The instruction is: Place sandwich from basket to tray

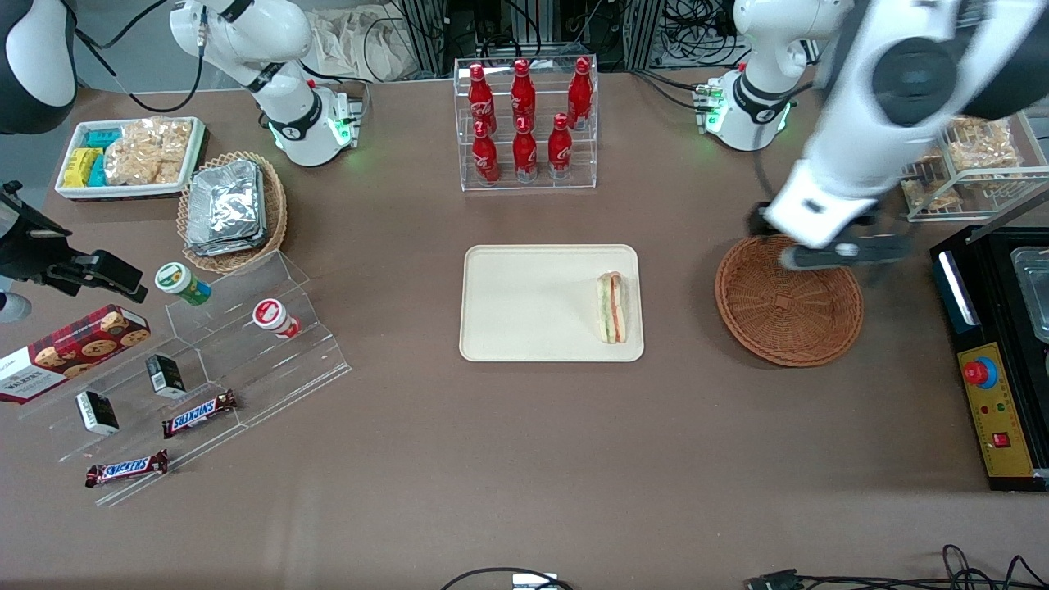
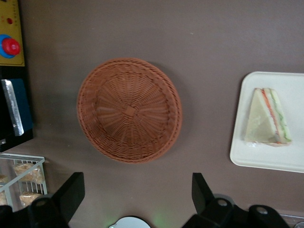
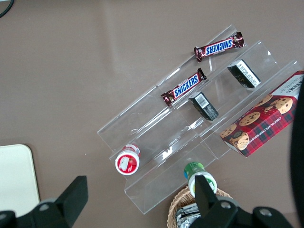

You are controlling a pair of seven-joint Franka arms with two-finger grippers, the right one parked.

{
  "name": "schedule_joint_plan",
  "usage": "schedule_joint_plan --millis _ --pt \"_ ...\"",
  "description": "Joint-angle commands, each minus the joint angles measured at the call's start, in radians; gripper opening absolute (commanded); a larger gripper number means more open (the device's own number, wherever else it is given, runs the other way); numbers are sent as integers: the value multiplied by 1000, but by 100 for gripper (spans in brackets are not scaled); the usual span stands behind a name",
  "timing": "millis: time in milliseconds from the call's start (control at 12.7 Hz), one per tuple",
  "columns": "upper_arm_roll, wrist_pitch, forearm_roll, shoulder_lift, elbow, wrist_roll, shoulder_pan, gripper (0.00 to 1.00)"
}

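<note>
- The sandwich (image 1: 612,307) stands on edge on the tray (image 1: 524,303), filling stripes up, tucked along the rim at the end nearest the basket (image 1: 788,300) — the short hop from one to the other, and by the look of it the delivery is made.
- Most of the tray sits bare toward the parked arm's end; brown table separates tray and basket.
- The basket holds nothing.
- The gripper (image 1: 828,254) hangs above the basket's rim, on the edge farther from the front camera, fingers (image 2: 71,192) spread wide and carrying nothing, with open room to lift away.
</note>
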Motion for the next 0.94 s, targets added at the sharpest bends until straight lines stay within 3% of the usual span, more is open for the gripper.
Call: schedule_joint_plan --millis 0,472,866 --pt "101 -4 -33 -24 11 87 -14 100" --pt "127 -63 -127 -15 122 99 52 100" --pt "127 -80 -127 -8 151 101 51 100"
